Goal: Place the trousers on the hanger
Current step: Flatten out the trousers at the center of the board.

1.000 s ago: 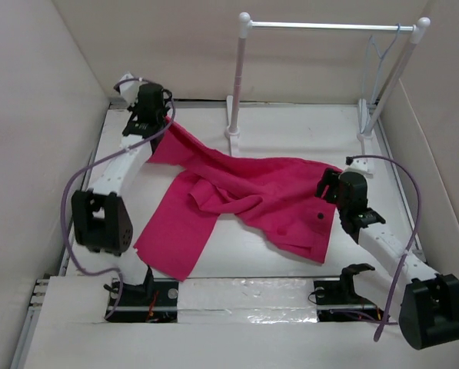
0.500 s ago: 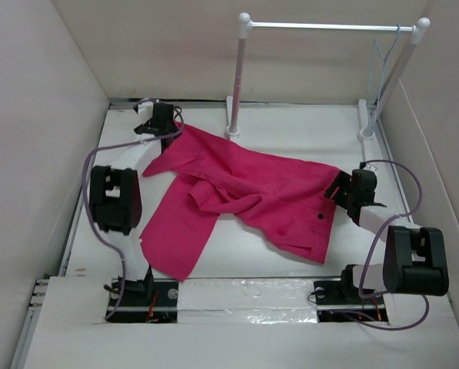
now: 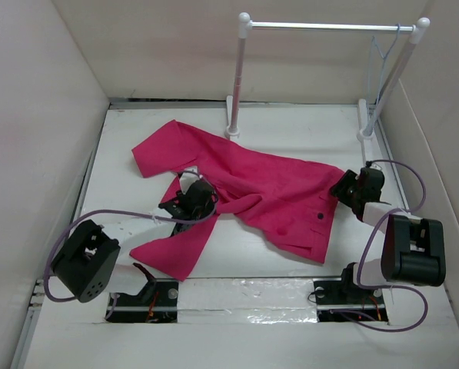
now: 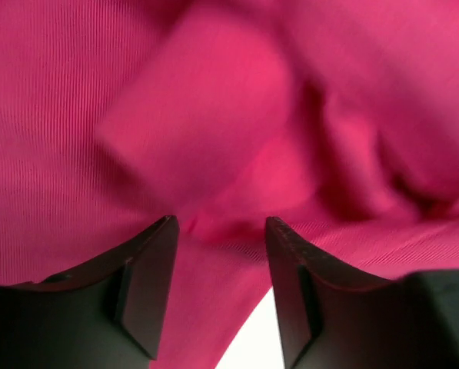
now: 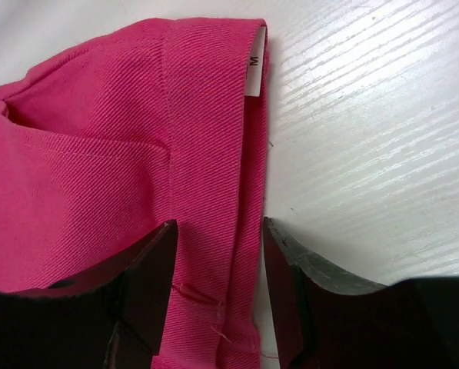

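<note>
The trousers [image 3: 252, 192] lie crumpled on the table [image 3: 291, 123], legs to the left and waistband to the right, so nothing is on the hanger yet and the step in hand looks like getting a new hold on the cloth. At the trousers' left part, over the folds where the near leg bends away, the left hand [image 4: 221, 231] hovers with its fingers spread and only pink fabric beyond them; it pinches nothing that shows. That wrist view is blurred, so whether the fingertips touch the cloth cannot be told, and from above the wrist itself hides them. Near the trousers' right end sits the dark button [image 3: 320, 217]. At that end's far corner the right hand [image 5: 217, 231] is also spread, its fingers straddling the waistband edge, with the white size label [image 5: 254, 73] just beyond them; the band lies between the fingers but is not squeezed. The next move probably calls for this hand to press together on the waistband, and the left on a fold, before any lift. Beyond and above the trousers' right end the hanger [image 3: 379, 58] hangs from the rack [image 3: 241, 77]; it is thin and pale against the wall, and its lower bar is hard to make out.
</note>
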Tool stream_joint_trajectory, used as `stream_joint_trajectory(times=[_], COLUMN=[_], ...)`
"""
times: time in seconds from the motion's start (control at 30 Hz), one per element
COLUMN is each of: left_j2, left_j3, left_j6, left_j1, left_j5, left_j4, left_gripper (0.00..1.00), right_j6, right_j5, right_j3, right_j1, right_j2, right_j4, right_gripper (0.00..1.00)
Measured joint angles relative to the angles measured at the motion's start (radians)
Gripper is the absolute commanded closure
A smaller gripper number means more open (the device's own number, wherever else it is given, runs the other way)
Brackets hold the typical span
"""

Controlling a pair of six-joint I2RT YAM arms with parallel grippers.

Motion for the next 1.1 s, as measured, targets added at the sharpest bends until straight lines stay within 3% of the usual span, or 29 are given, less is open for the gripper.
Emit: stream_joint_trajectory(times=[0.07,0.17,0.3,0.33,0.37,0.47,0.53,0.6,0.83,1.1], left_j2=[-0.016,-0.058,-0.105,-0.103,-0.098,-0.090,-0.083,-0.063,-0.039,-0.291], left_j3=[-0.039,-0.063,-0.091,-0.094,-0.095,-0.103,-0.116,-0.121,-0.113,-0.065], left_j6=[-0.031,-0.081,-0.124,-0.130,-0.137,-0.150,-0.158,-0.160,-0.165,-0.163], left_j1=[-0.034,-0.081,-0.093,-0.097,-0.099,-0.119,-0.129,-0.129,-0.134,-0.141], left_j5=[0.002,0.003,0.040,0.054,0.065,0.095,0.121,0.126,0.129,0.010], left_j4=[-0.047,-0.087,-0.099,-0.100,-0.105,-0.112,-0.102,-0.086,-0.068,-0.336], left_gripper=[0.48,0.40,0.37,0.38,0.38,0.47,0.70,1.00,1.00,1.00], right_j6=[-0.003,-0.006,-0.018,-0.022,-0.027,-0.030,-0.028,-0.027,0.000,0.020], right_j5=[-0.015,-0.034,-0.056,-0.060,-0.065,-0.078,-0.086,-0.093,-0.086,0.014], right_j3=[0.003,0.003,0.014,0.019,0.024,0.032,0.032,0.034,0.064,0.260], right_j1=[0.000,0.000,-0.013,-0.021,-0.030,-0.058,-0.072,-0.083,-0.138,-0.214], right_j2=[0.001,0.002,0.020,0.029,0.037,0.058,0.063,0.063,-0.021,0.014], right_j4=[0.003,0.010,0.009,0.009,0.010,0.010,0.009,0.009,-0.018,-0.039], right_gripper=[0.34,0.34,0.46,0.59,0.65,0.85,0.94,0.97,1.00,1.00])
